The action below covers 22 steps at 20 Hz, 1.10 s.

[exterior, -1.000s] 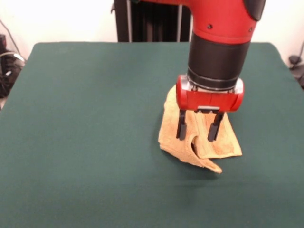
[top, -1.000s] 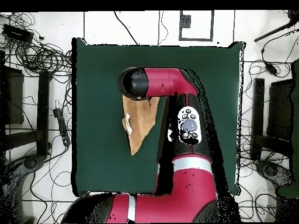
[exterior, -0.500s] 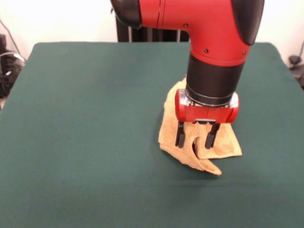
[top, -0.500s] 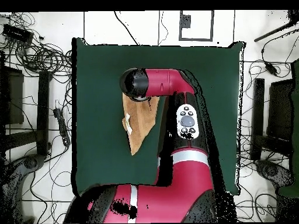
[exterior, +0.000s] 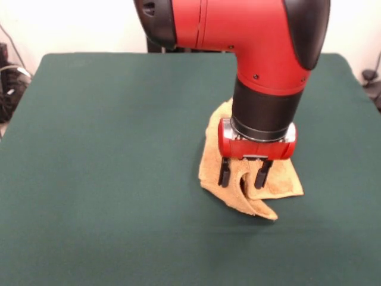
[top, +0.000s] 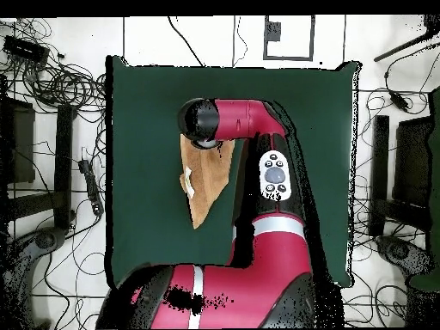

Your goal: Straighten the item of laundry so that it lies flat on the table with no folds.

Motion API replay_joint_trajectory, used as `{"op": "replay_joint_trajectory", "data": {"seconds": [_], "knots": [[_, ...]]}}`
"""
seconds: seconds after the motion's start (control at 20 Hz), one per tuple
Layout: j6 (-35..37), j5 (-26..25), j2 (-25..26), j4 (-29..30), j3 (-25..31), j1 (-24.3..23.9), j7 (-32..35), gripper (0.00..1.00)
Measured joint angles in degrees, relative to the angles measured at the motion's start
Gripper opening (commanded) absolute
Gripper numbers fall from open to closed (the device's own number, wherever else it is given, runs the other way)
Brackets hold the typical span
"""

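Here the end effector (exterior: 242, 174), fingers apart, straddles a raised fold of the towel (exterior: 280, 182) on the table (exterior: 107, 149).

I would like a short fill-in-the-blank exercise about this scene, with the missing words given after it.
1. The towel lies on a table whose top is dark ____.
2. The gripper stands above the towel with its jaws ____.
3. The towel is not flat: near its front edge one corner is ____ over.
4. The arm above the towel is mainly ____ in colour.

Missing words: green; open; folded; red
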Motion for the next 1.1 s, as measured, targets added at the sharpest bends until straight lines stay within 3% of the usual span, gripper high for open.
{"op": "replay_joint_trajectory", "data": {"seconds": [1.1], "knots": [[6.07,0.1,0.57,-3.31,1.03,0.01,0.0,1.0]]}}
